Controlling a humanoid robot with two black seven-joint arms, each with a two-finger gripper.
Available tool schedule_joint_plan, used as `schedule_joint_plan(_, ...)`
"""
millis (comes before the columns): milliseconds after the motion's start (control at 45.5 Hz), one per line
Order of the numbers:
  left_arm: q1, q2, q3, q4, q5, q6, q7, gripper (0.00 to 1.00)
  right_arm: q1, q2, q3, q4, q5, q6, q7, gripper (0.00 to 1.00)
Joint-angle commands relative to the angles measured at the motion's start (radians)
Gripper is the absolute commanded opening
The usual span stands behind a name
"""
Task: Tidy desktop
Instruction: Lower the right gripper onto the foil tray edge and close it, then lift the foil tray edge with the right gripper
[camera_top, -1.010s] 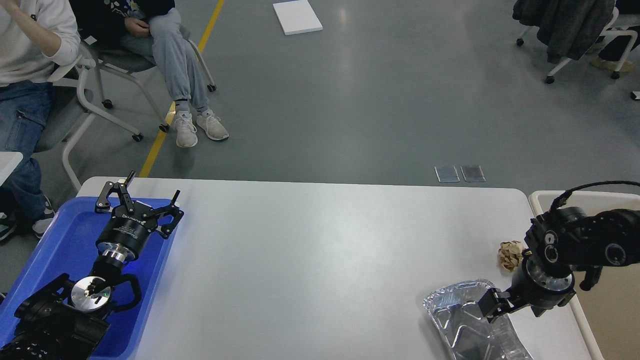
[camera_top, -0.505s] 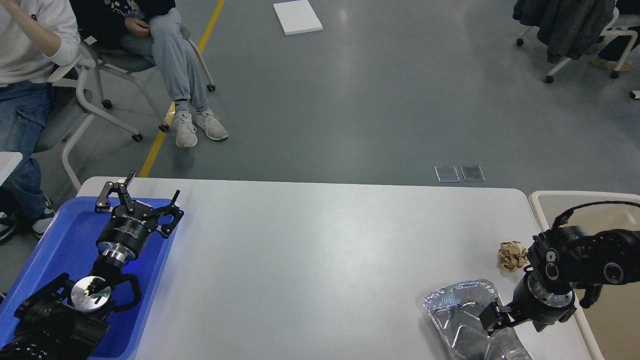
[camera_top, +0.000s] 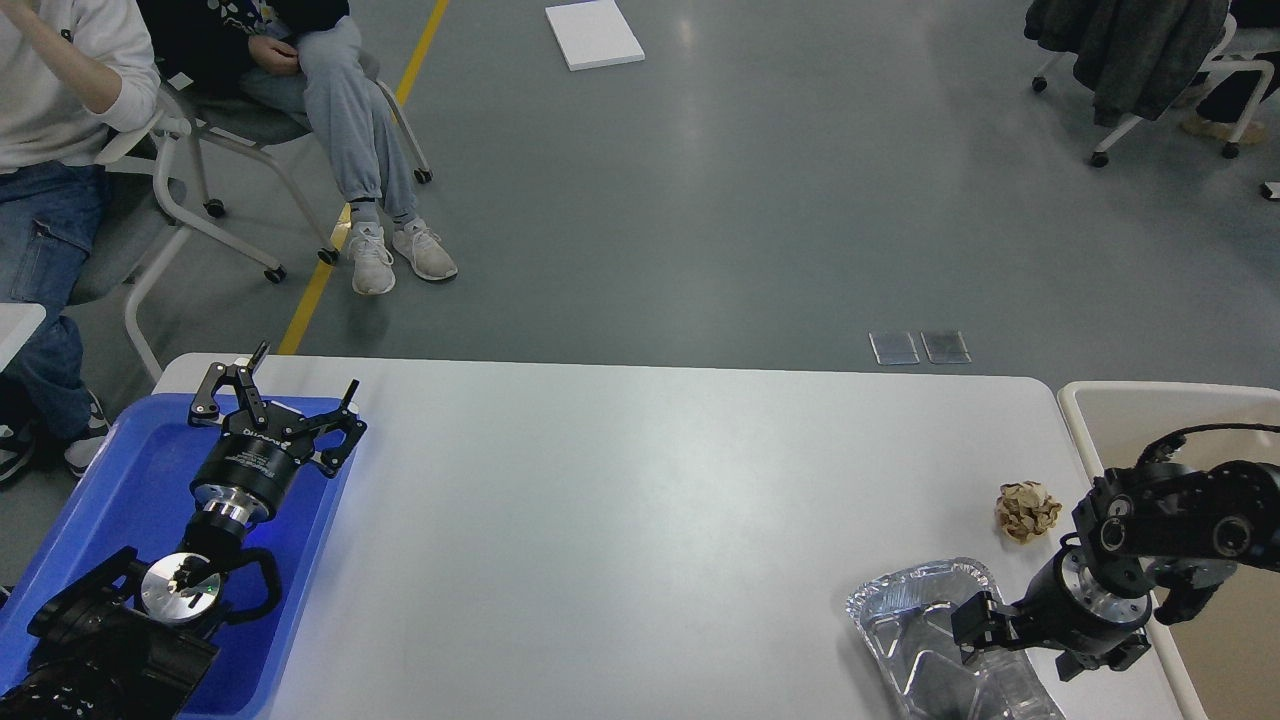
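The desktop is a wide white-grey tabletop with rounded corners. A crumpled brown paper ball lies near its right edge. A crinkled silver foil tray lies at the front right, partly cut off by the frame's lower edge. My right gripper is low over the foil tray's right side; its dark fingers are open. My left gripper is open and empty, above the far end of the blue plastic tray.
A beige bin with a white rim stands just off the table's right edge. Beyond the table's far left, people sit on wheeled chairs. A white board lies on the floor.
My right arm has dropped lower and toward the front edge, with its gripper staying over the foil tray. The paper ball now shows fully. The left arm has not moved.
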Motion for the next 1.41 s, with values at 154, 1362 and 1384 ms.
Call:
schedule_joint_plan(154, 0.0, 0.0, 0.001, 0.0, 0.0, 0.0, 0.001, 1.0, -0.031, -0.032, -0.002, 0.004, -0.301, -0.101, -0.004, 0.98)
schedule_joint_plan(1362, 0.0, 0.0, 0.001, 0.0, 0.0, 0.0, 0.001, 1.0, -0.093, -0.035, 0.055, 0.103, -0.361, -0.201, -0.006, 0.86)
schedule_joint_plan(1384, 0.0, 0.0, 0.001, 0.0, 0.0, 0.0, 0.001, 1.0, -0.096, -0.035, 0.053, 0.103, -0.361, -0.213, -0.006, 0.86)
